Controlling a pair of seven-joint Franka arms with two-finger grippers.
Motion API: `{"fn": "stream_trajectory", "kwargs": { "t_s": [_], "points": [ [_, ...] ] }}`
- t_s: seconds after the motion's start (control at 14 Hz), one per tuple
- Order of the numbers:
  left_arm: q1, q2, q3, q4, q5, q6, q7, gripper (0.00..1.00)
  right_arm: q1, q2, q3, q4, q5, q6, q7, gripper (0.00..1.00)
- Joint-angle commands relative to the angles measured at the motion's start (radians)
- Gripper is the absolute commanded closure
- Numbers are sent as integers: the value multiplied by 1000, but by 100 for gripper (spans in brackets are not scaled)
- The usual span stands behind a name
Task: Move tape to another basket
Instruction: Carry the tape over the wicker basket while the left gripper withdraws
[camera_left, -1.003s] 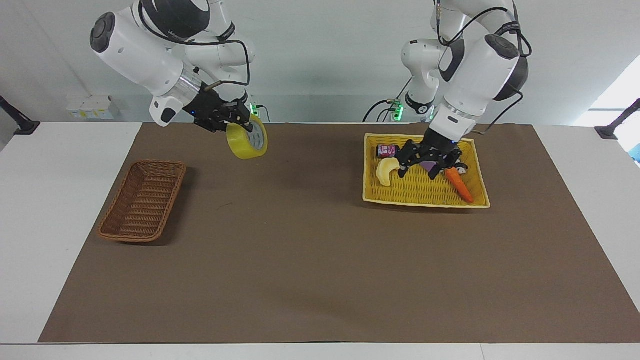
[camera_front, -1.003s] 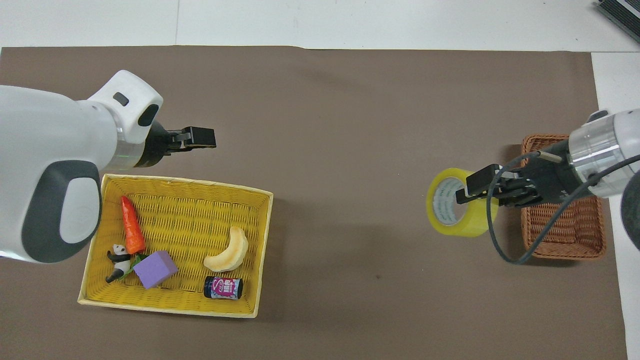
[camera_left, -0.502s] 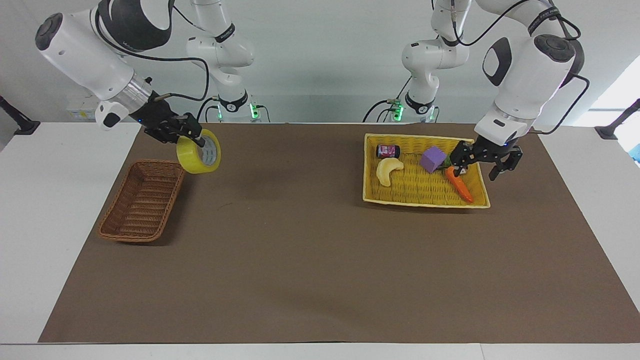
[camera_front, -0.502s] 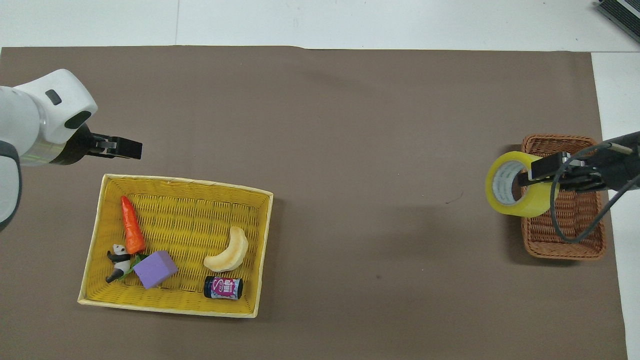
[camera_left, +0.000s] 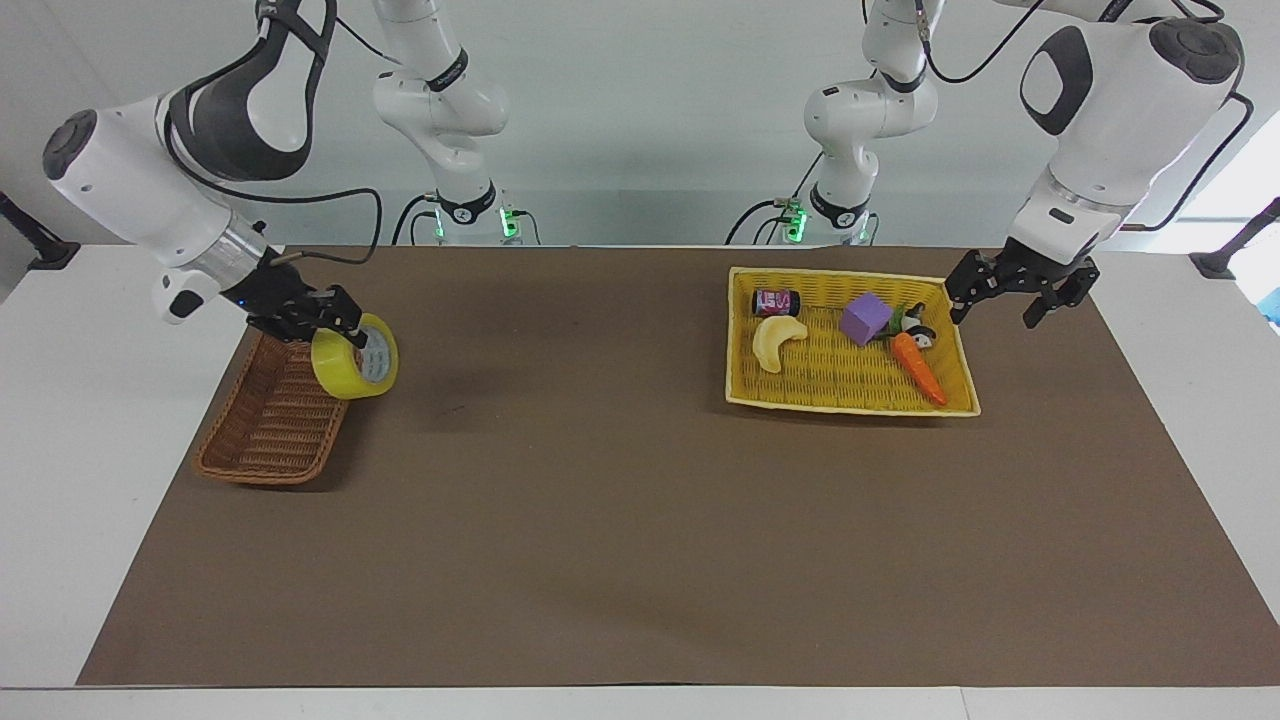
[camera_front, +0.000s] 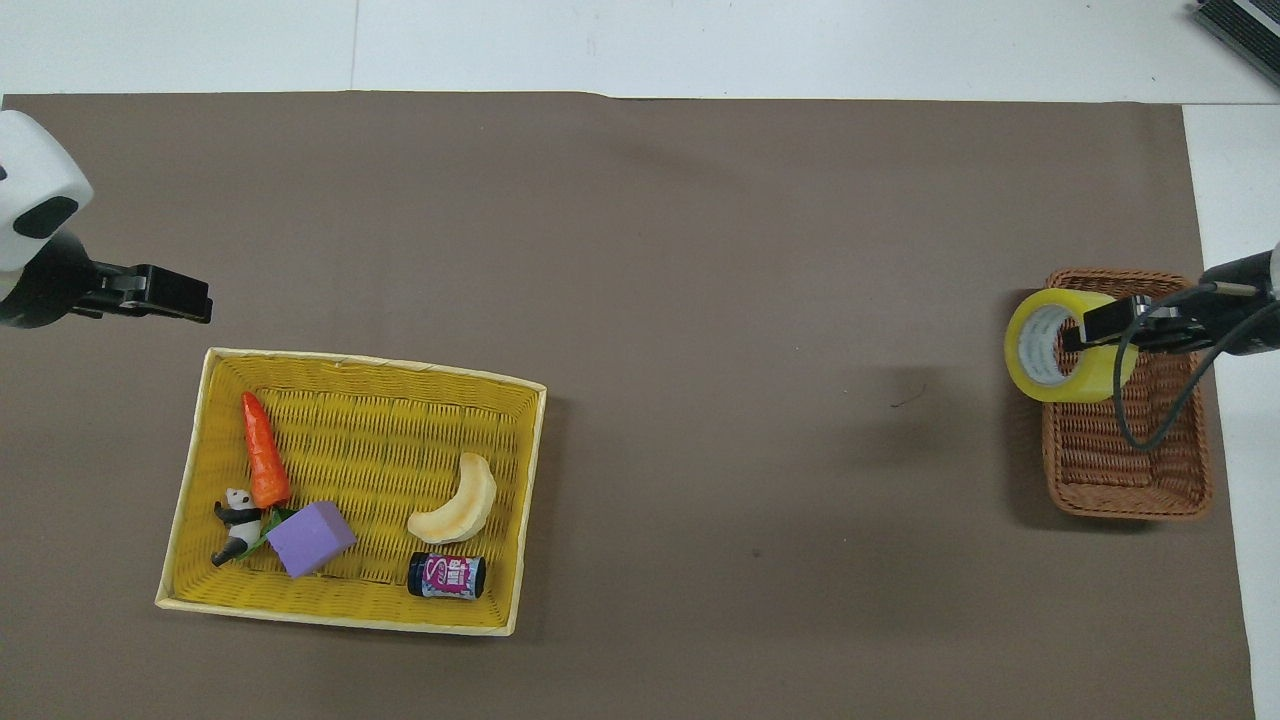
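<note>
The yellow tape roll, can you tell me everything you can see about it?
The tape is a fat roll of see-through yellow packing tape with a pale grey-white core and an open hole through the middle. It is up in the air, tipped on its side so the hole faces outward. The right gripper is shut on its rim, one finger in the hole. It hangs over the edge of the brown wicker basket, not yet inside.
</note>
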Motion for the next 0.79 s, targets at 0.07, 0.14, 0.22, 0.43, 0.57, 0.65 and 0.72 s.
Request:
{"fn": "stream_trajectory", "kwargs": {
  "t_s": [0.07,0.14,0.22,0.43,0.57,0.65,0.72],
  "points": [
    [10,15,-11,28,21,-20,5,0,-37,9,13,-20,-103,76,-122,100],
    [10,15,-11,28,21,-21,5,0,-35,9,13,-24,-142,91,-117,100],
    [10,15,-11,28,21,-23,5,0,-26,8,13,-35,-220,107,-122,100],
    [8,14,-11,28,21,-27,4,0,27,8,14,-72,-472,164,-234,100],
    [-7,6,-10,33,20,-53,4,0,57,0,14,-165,-628,264,-292,100],
    [-12,2,-5,33,21,-70,4,0,67,-1,14,-208,-700,326,-293,100],
    [-57,1,36,35,23,-84,4,0,71,0,14,-227,-772,358,-293,100]
  ]
}}
